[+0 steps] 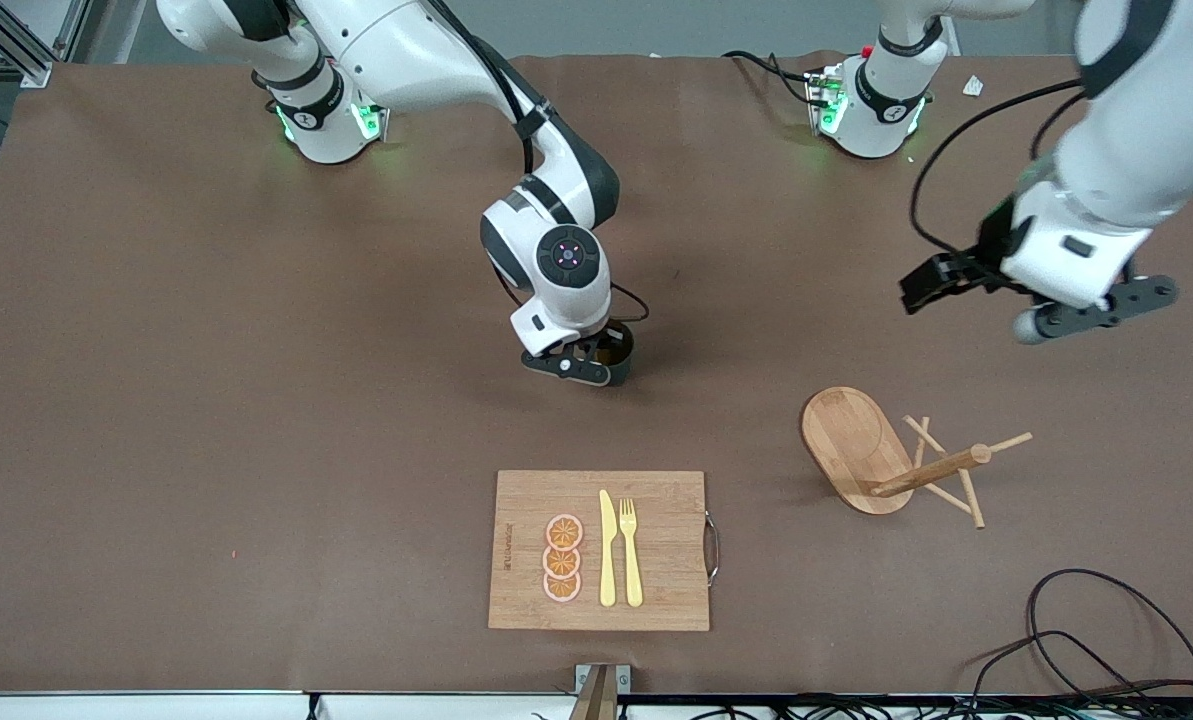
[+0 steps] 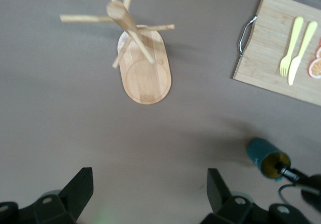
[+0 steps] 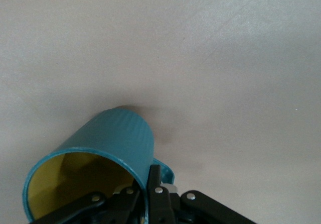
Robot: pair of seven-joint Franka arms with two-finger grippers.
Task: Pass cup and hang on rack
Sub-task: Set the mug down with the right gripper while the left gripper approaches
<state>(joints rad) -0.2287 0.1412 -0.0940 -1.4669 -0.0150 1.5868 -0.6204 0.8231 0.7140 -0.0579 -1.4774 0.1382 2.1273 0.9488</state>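
Observation:
The dark teal cup [image 1: 620, 343] with its yellowish inside is at the table's middle, mostly hidden under my right gripper [image 1: 584, 366]. In the right wrist view the right gripper [image 3: 148, 183] is shut on the cup [image 3: 116, 138], one finger inside the rim and one outside beside the loop handle. The cup is tilted low over the table. It also shows in the left wrist view [image 2: 266, 156]. The wooden rack [image 1: 853, 446] stands on its oval base toward the left arm's end. My left gripper [image 1: 1096, 310] hangs open and empty in the air. It [image 2: 150, 184] looks down on the rack [image 2: 145, 71].
A rectangular wooden cutting board [image 1: 656, 590] with a yellow knife, a fork and orange slices lies nearer to the front camera than the cup. It also shows in the left wrist view [image 2: 266, 58]. Black cables [image 1: 1106, 640] lie at the near corner toward the left arm's end.

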